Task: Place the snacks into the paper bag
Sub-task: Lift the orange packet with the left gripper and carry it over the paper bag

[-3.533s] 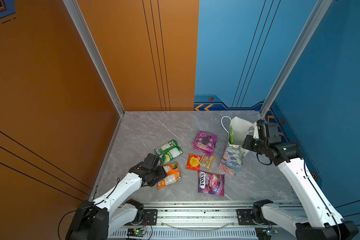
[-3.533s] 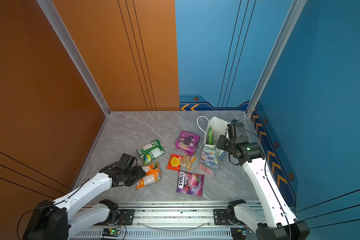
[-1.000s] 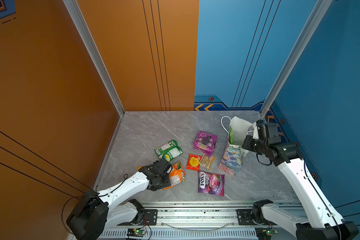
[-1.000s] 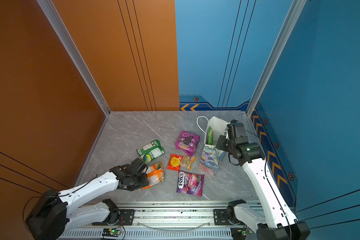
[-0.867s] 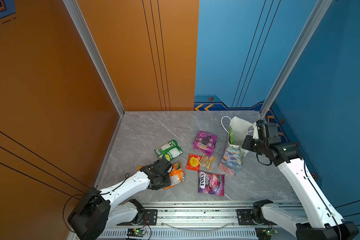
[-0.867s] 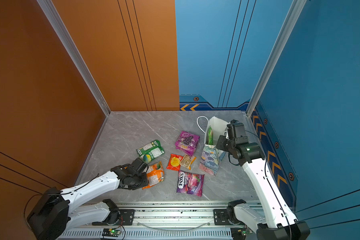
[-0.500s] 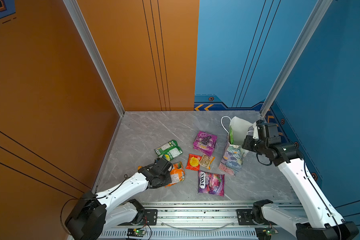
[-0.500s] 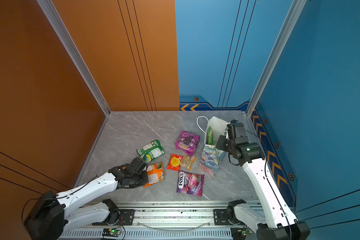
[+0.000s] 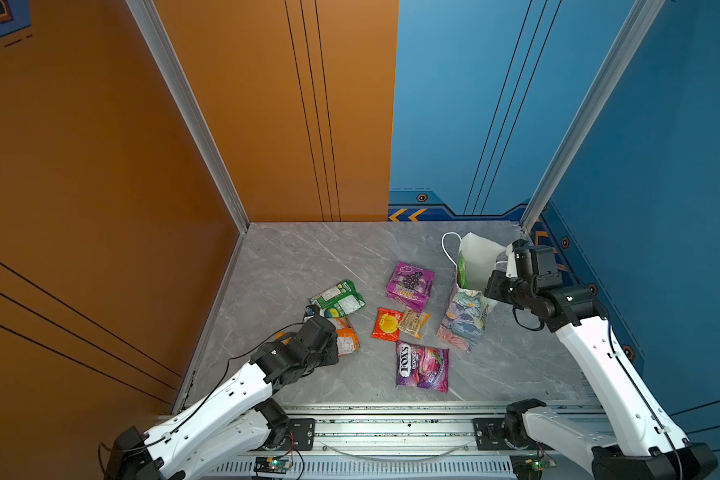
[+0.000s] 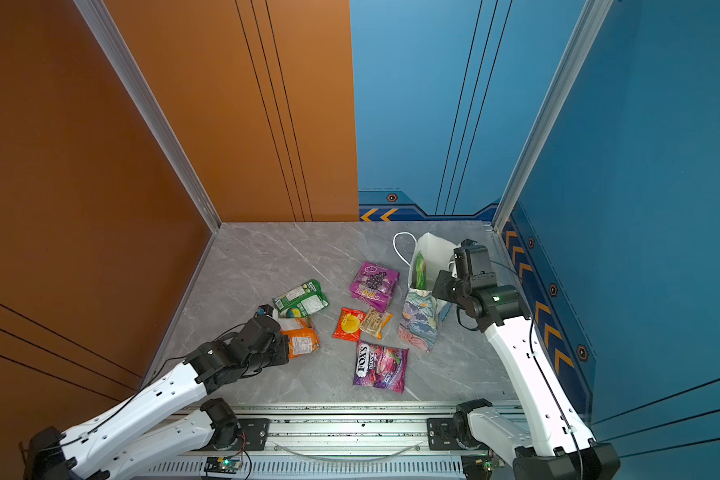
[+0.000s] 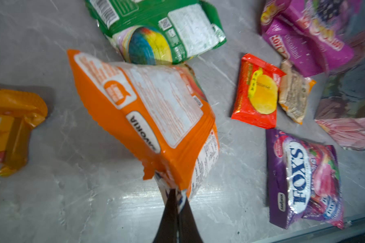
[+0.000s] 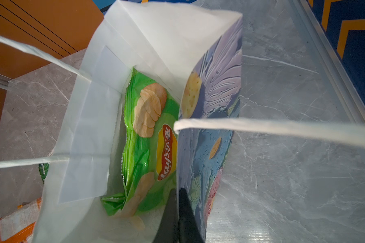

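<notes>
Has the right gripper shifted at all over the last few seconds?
No. The right gripper stays shut on the paper bag rim, at the same gap from the corner post behind it in a top view.

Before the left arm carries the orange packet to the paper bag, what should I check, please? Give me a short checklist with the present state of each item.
1. left claw shut on the orange packet: ok, it pinches one corner.
2. right claw shut on the paper bag wall: ok.
3. Bag mouth open: ok, the white inside shows in both top views.
4. Room in the bag: ok, only the green chip bag is seen inside, against one wall.
5. Orange packet lifted off the table: cannot tell.
6. Corner pinch firm enough for carrying: cannot tell.
</notes>
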Controlling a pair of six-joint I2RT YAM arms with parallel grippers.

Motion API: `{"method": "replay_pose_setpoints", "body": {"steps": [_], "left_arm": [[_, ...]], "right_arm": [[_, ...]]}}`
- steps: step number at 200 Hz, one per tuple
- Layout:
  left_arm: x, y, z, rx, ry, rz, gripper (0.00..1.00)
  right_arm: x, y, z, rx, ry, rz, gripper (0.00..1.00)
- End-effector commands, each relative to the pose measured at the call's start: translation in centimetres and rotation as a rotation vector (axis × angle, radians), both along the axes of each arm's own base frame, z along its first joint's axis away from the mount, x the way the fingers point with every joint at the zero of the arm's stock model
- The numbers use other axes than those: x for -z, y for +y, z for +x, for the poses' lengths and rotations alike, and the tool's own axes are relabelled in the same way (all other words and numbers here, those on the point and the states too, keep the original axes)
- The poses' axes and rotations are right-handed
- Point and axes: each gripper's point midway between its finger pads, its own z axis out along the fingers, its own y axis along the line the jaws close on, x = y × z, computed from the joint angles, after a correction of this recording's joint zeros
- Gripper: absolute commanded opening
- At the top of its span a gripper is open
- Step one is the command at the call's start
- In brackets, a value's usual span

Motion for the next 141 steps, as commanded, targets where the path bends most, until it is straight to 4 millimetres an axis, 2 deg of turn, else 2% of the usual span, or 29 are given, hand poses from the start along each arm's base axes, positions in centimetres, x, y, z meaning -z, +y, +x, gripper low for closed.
{"method": "replay_pose_setpoints", "body": {"steps": [1,81,141], "left_arm": [[-3.2,0.2,0.9,0.044,-0.125,0.035,0.0],[-7.5,-1.3,0.8,0.19,-0.247,0.072,0.0],[-10.7,-2.3,2.1,0.266,-0.289,0.181,0.0]], "right_arm": [[-0.5,0.1,-0.2,-0.013,0.001,-0.014,0.02],[-0.6,0.1,-0.3,-0.012,0.0,-0.014,0.02],[-0.9,0.1,-0.4,-0.013,-0.005,-0.011,0.02]]}}
